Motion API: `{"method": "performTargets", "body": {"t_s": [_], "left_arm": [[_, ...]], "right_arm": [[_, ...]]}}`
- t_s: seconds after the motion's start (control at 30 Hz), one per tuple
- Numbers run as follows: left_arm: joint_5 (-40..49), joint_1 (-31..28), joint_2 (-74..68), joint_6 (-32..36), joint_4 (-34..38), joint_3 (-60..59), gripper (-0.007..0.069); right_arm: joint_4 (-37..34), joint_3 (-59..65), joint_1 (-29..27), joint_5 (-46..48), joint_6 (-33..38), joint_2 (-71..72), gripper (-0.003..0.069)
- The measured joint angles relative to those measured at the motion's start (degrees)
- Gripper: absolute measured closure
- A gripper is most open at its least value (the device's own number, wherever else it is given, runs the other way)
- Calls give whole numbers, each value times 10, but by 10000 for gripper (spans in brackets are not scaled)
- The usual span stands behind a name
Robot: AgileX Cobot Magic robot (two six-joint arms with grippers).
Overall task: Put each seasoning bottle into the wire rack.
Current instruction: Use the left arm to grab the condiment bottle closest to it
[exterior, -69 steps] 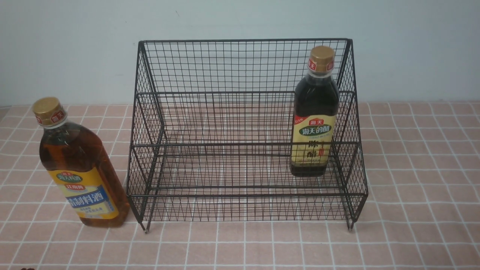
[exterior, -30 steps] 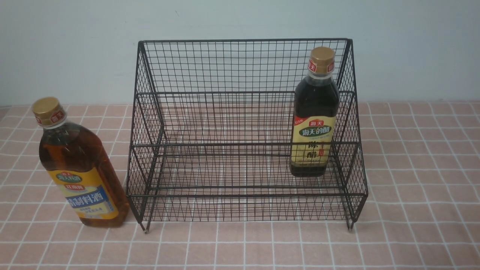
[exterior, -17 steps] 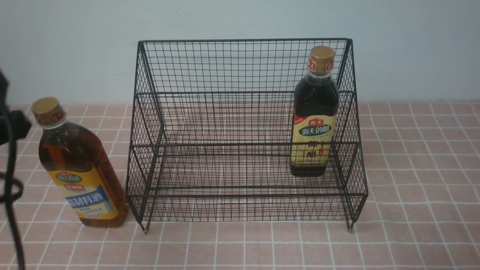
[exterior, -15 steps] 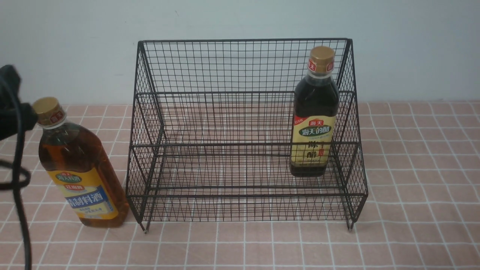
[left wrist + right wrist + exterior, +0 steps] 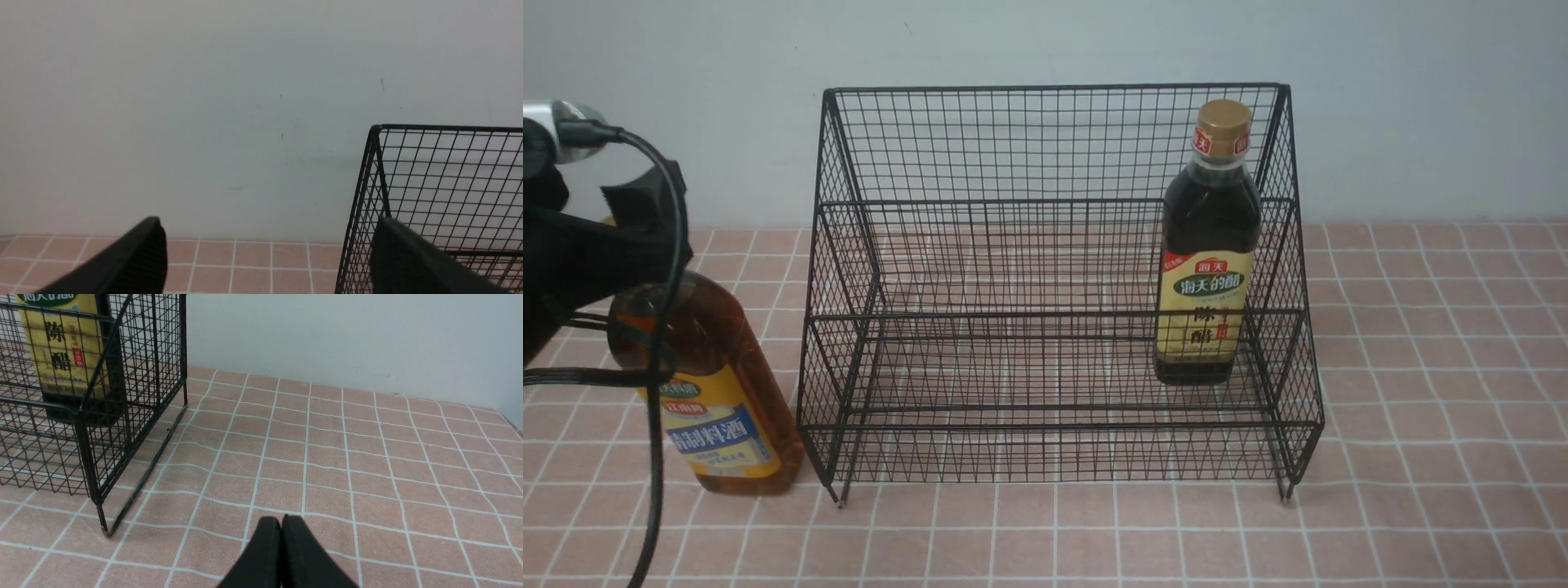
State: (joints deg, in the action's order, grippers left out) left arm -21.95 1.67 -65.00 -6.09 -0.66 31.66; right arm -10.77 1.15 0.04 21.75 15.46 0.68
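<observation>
- Amber bottle (image 5: 719,392), yellow-and-blue label, stands on the table (image 5: 1421,367) just left of the wire rack (image 5: 1054,147), cap hidden.
- Left end effector (image 5: 269,223) spread wide, empty, by that bottle's top; right end effector (image 5: 282,524) closed, empty.
- Near-black bottle (image 5: 1207,245), gold cap, stands upright inside the rack's right end.

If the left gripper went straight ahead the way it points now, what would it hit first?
Probably the pale wall: the left gripper is open with nothing between its fingers. One finger may clip the side of the black wire-mesh rack; depth is unclear.
</observation>
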Motion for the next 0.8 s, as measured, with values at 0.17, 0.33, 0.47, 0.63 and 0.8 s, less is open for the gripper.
{"method": "performTargets", "body": {"t_s": [0.17,0.33,0.47,0.63,0.8], "left_arm": [[0,0,-37,-9,-1,0,22],[0,0,-60,-9,-1,0,33],[0,0,-80,-9,-1,0,57],[-18,3,-81,-11,-4,6,307],[-3,3,-81,-7,-7,19,317]], "right_arm": [[0,0,0,0,0,0,673],[0,0,0,0,0,0,673],[0,0,0,0,0,0,673],[0,0,0,0,0,0,673],[0,0,0,0,0,0,673]]}}
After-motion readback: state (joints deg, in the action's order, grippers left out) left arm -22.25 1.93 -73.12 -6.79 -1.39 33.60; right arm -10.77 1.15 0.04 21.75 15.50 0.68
